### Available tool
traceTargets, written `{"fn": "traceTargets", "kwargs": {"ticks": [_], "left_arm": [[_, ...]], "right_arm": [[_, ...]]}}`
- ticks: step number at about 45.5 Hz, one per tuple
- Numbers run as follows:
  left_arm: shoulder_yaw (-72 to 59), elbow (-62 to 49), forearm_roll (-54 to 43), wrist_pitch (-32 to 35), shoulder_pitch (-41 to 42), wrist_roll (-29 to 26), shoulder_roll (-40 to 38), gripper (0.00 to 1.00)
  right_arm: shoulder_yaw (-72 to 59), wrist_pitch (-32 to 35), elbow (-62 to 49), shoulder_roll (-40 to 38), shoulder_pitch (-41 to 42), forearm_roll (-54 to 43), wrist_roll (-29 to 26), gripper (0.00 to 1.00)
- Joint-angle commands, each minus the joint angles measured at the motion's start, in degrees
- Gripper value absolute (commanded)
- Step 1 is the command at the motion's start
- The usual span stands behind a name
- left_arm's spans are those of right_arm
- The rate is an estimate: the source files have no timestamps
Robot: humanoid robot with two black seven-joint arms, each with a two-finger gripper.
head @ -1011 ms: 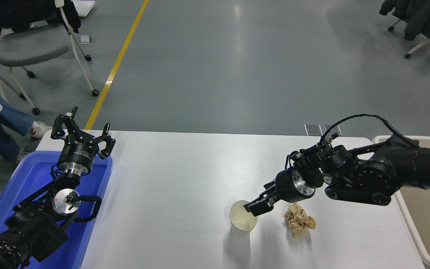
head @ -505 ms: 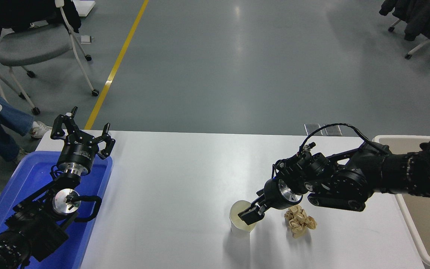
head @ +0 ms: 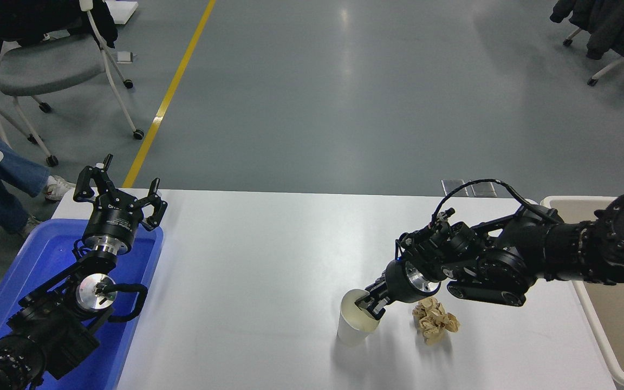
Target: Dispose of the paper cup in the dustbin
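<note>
The paper cup [head: 356, 324] stands on the white desk [head: 258, 260] near its front edge, leaning a little toward 1 o'clock, mouth up, its long axis close to vertical; the right tool [head: 372, 307] comes at it from 2 o'clock and sits right on the cup's rim at the 2 o'clock side, jaws drawn narrow, one finger seemingly inside the mouth and the other outside the wall, so it looks pinched onto the rim, though the exact contact is too small to confirm; the crumpled brown paper ball [head: 434, 322] lies just beside the cup at 3 o'clock, apart from it and under the wrist; the dustbin [head: 610, 346] is well off at 3 o'clock, by the desk's right edge, so the carry should run straight along that line, past or over the paper ball; the right arm is by far the nearer; the left tool [head: 119, 196] hovers parked at the far left over the blue tub [head: 36, 260], fingers spread wide.
</note>
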Motion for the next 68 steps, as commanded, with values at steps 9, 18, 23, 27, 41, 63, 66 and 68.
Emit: {"fn": "traceTargets", "kwargs": {"ticks": [9,18,23,27,41,63,66,68], "left_arm": [[0.0,0.0,0.0,0.0,0.0,0.0,0.0,1.00],[0.0,0.0,0.0,0.0,0.0,0.0,0.0,1.00],[0.0,0.0,0.0,0.1,0.0,0.0,0.0,1.00],[0.0,0.0,0.0,0.0,0.0,0.0,0.0,1.00],[0.0,0.0,0.0,0.0,0.0,0.0,0.0,1.00],[0.0,0.0,0.0,0.0,0.0,0.0,0.0,1.00],[0.0,0.0,0.0,0.0,0.0,0.0,0.0,1.00],[0.0,0.0,0.0,0.0,0.0,0.0,0.0,1.00]], "right_arm": [[-1.0,0.0,-0.2,0.1,1.3,0.5,1.5,0.00],[-1.4,0.2,0.5,-0.3,3.3,1.1,1.5,0.00],[-1.4,0.3,2.5,-1.4,6.6,3.2,1.5,0.00],[-1.5,0.8,5.3,-3.1,10.6,4.8,1.5,0.00],[-3.1,3.7,15.8,-10.0,26.2,9.8,1.5,0.00],[-4.6,6.2,22.1,-14.4,38.9,12.6,2.3,0.00],[-4.7,6.0,22.0,-14.4,38.8,12.5,2.2,0.00],[-4.8,6.0,22.0,-14.4,38.7,12.4,2.2,0.00]]}}
